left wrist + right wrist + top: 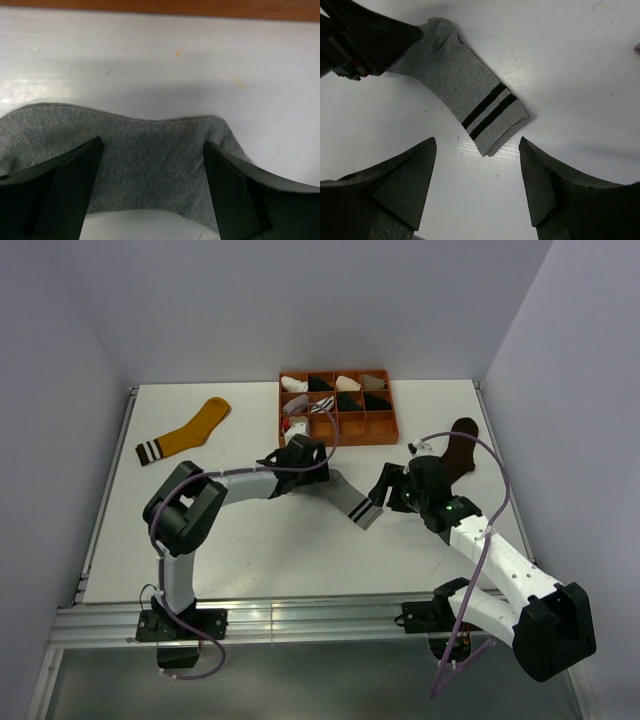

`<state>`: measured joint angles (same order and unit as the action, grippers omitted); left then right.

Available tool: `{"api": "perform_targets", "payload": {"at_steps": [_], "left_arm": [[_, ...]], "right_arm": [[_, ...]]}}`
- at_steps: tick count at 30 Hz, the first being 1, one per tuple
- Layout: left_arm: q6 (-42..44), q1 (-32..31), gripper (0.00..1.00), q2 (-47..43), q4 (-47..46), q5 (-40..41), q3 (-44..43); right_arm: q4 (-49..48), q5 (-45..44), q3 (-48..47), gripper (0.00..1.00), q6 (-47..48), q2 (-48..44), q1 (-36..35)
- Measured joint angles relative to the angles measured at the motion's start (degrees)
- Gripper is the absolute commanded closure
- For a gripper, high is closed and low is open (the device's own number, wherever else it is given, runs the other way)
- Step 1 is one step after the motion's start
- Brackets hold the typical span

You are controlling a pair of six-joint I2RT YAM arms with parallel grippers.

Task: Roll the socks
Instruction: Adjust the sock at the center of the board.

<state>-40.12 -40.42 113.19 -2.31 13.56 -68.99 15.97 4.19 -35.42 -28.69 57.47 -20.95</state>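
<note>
The grey sock (347,497) lies flat mid-table, its black-striped cuff (488,108) toward the right arm. My left gripper (305,468) is open, its fingers straddling the sock's toe end (150,160) from just above. My right gripper (381,494) is open and empty, with the cuff edge lying just beyond its fingertips (427,150). The mustard-yellow sock (190,430) lies flat at the far left. The dark brown sock (460,445) lies at the right, partly behind the right arm.
An orange compartment tray (338,441) with small white, black and beige sock bundles stands at the back centre, just beyond the left gripper. White walls close in the table on three sides. A purple cable loops over each arm.
</note>
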Motion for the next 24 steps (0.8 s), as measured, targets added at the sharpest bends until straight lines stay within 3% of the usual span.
{"api": "perform_targets", "payload": {"at_steps": [6, 13, 24], "left_arm": [[0.3, 0.0, 0.11, -5.6, -1.6, 1.4, 7.9], [0.5, 0.0, 0.11, -5.9, -1.5, 2.4, 8.3], [1.8, 0.3, 0.10, -5.7, -0.8, 5.9, 8.2]], "right_arm": [[-2.5, 0.6, 0.0, 0.32, 0.8, 3.9, -3.3], [-4.1, 0.4, -1.2, 0.38, 2.8, 15.3, -8.9], [-3.6, -0.4, -7.8, 0.41, 4.4, 26.6, -11.5]]}}
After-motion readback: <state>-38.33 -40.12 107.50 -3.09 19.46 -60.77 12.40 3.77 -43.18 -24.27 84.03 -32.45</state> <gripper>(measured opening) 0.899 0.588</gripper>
